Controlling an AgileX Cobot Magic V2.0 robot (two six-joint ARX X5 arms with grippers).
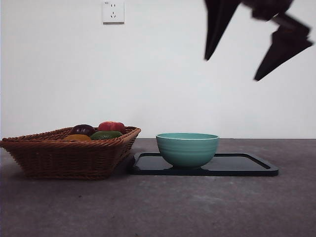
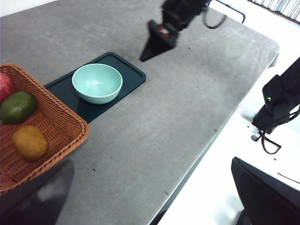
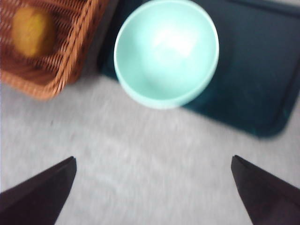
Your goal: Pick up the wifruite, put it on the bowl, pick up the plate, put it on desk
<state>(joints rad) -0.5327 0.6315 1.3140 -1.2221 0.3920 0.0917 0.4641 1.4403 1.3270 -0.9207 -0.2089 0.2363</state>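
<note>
Desk (image 1: 163,207): nearest the front camera, a wide grey-brown mottled top carrying the basket and the tray.
Wicker basket (image 1: 69,153): brown weave, standing on the desk just beside the tray's end, well off to one side of the right gripper's jaws.
Wifruite (image 2: 29,142): the dull orange-brown oval lies in the basket, nobody touching it; the right wrist view catches it (image 3: 33,30) blurred, beyond one jaw tip and clear of both.
Other fruit: a green one (image 2: 17,107) next to the wifruite, a red one (image 1: 111,127) and a dark purple one (image 1: 82,130) behind in the front view.
Black tray (image 1: 247,165): flat on the desk, rectangular, with the bowl standing on the end nearer the basket.
Bowl (image 1: 187,148): mint-green, ridged outside, upright and holding nothing; in the right wrist view it (image 3: 166,51) sits ahead of the jaws, roughly centred between them.
Right gripper (image 1: 256,54): up high above the tray, jaws spread wide, nothing between them; the left wrist view shows it (image 2: 157,44) hanging over the desk near the tray's far side.
Left gripper (image 2: 150,197): held back above the desk edge near the basket, jaws wide apart and gripping nothing.
</note>
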